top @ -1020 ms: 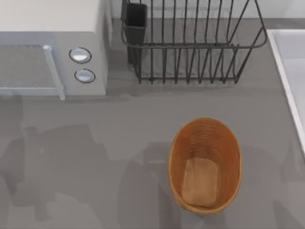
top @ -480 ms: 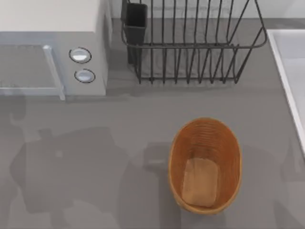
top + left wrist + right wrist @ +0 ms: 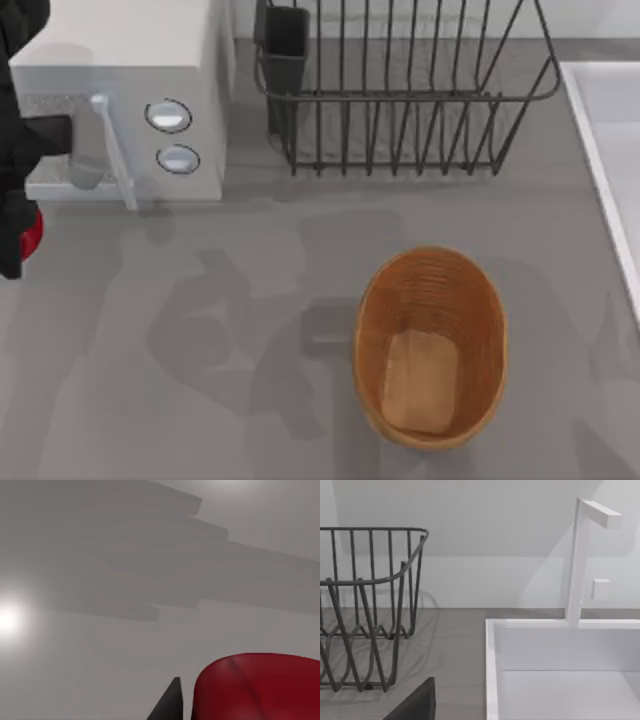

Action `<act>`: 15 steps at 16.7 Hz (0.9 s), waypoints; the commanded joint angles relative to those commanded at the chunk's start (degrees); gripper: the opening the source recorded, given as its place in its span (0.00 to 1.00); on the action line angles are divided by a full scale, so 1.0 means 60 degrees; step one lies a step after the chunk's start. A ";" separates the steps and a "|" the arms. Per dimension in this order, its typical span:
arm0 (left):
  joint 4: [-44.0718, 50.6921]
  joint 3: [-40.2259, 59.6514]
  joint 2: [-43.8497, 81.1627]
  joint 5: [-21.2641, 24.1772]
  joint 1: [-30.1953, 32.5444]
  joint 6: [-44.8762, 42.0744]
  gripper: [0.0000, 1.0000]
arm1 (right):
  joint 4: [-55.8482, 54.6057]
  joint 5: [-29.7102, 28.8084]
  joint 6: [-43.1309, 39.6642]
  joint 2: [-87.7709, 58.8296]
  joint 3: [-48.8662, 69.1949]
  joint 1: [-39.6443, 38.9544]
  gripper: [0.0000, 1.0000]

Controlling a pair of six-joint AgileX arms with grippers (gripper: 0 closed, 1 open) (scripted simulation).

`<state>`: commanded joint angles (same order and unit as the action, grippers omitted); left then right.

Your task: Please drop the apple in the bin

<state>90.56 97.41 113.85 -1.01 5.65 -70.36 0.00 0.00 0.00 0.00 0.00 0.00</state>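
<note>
My left gripper (image 3: 18,235) is hanging at the table's far left edge, in front of the microwave (image 3: 120,110), with its fingers (image 3: 167,705) closed around the apple (image 3: 31,233). The bin (image 3: 431,345) is sitting well to the right of the microwave, open side up, with bare grey table (image 3: 200,400) lying between. The dish rack (image 3: 400,90) is standing behind the bin. Half a second ago my left arm wasn't showing from above; now it is reaching in. My right gripper (image 3: 415,705) is sitting near the sink (image 3: 560,650); I cannot tell its opening.
</note>
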 joint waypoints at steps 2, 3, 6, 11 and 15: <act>0.0717 0.0703 0.0842 -0.0192 0.1516 0.1342 0.00 | 0.0000 0.0000 0.0000 0.0000 0.0000 0.0000 1.00; 0.1042 0.1105 0.1259 -0.0265 0.2285 0.1992 0.00 | 0.0000 0.0000 0.0000 0.0000 0.0000 0.0000 1.00; 0.1710 0.2526 0.2302 -0.0418 0.4527 0.3722 0.00 | 0.0000 0.0000 0.0000 0.0000 0.0000 0.0000 1.00; 0.1739 0.5396 0.3320 -0.0704 0.7541 0.5586 0.00 | 0.0000 0.0000 0.0000 0.0000 0.0000 0.0000 1.00; 0.1390 0.7036 0.3603 -0.1007 0.8903 0.6303 0.00 | 0.0000 0.0000 0.0000 0.0000 0.0000 0.0000 1.00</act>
<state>98.90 139.63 135.47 -7.05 59.07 -32.55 0.00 0.00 0.00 0.00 0.00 0.00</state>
